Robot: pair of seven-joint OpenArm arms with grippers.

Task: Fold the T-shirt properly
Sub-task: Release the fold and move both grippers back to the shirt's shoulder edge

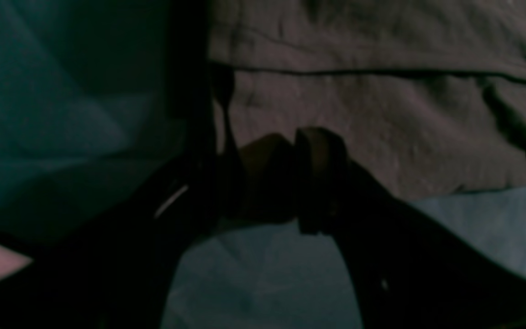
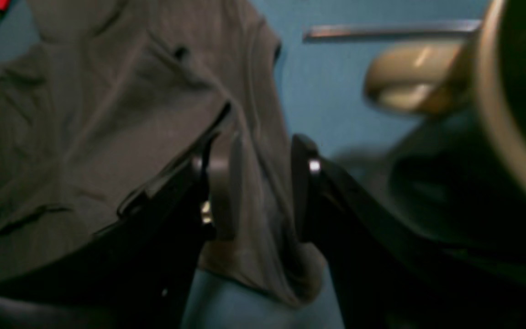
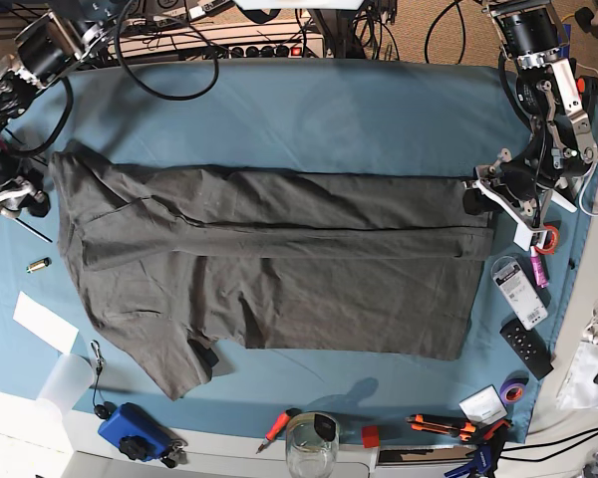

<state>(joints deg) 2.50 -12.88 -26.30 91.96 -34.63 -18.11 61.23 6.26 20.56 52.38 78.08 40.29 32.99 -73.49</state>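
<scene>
Teal cloth covers the bench point(image 3: 309, 100), tools and oddments ranged along its near edge: glass jar point(image 3: 310, 445), blue device point(image 3: 132, 435), orange-handled cutters point(image 3: 444, 426), tape roll point(image 3: 513, 389), remote point(image 3: 527, 348).

Item: T-shirt point(image 3: 279, 289), dark grey, spread lengthwise across the middle of the bench, its far long edge already turned over toward the centre, one sleeve trailing at the near left. Judged partly folded; the long strip seems laid so both arms can work its two ends.

Left claw point(image 3: 475, 192), at the shirt's right-hand end, by the folded edge. Wrist view shows the pads point(image 1: 320, 155) clearly parted, dim; cannot tell whether cloth lies between them.

Right claw point(image 2: 260, 183), at the far left end: fingers parted, the grey cloth lying well below them, not visibly pinched.

Beyond: cables and arm bases at the back edge.
</scene>
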